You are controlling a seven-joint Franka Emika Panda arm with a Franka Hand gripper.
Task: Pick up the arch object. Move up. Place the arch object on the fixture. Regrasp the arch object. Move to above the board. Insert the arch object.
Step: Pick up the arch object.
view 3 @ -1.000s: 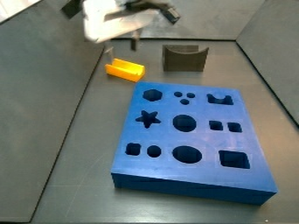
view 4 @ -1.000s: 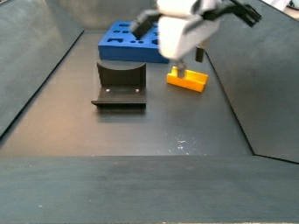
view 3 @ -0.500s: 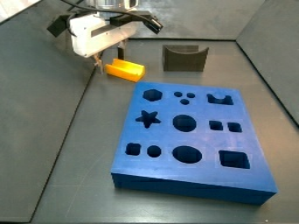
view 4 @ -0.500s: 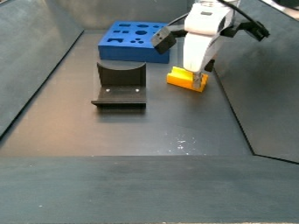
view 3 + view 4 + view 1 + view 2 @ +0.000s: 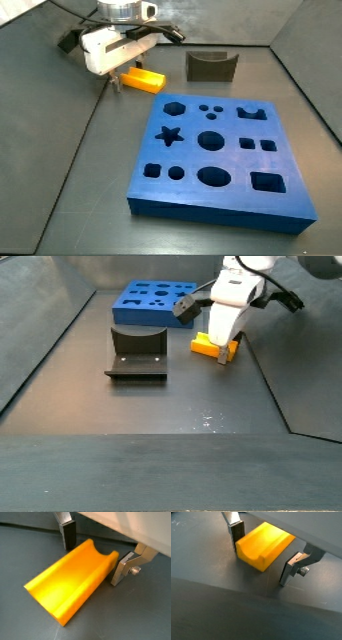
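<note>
Straddling piece: the gripper [image 5: 100, 554] stands low over the arch object [image 5: 70, 577], with one finger on each long side, as both wrist views show.
Left finger: the dark pad [image 5: 67, 534] is close beside one long flank of the block; in a wrist view [image 5: 236, 537] it looks almost touching, but I cannot tell if it really touches.
Arch object: it lies on the floor on its flat base, its long axis running across the line between the fingers, the notch channel open upward [image 5: 264, 544].
Right finger: the silver plate [image 5: 128, 564] is near the other flank, a thin gap is visible.
Claw state: jaws spread apart, nothing is held yet.
Place in scene: in a side view the arch object [image 5: 142, 79] is under the gripper [image 5: 118, 75], left of the fixture [image 5: 210, 66] and beyond the board [image 5: 214, 150]; in a side view [image 5: 211, 347] it is right of the fixture [image 5: 136, 353].
Coming move: I judge only closing across the short width is needed.
</note>
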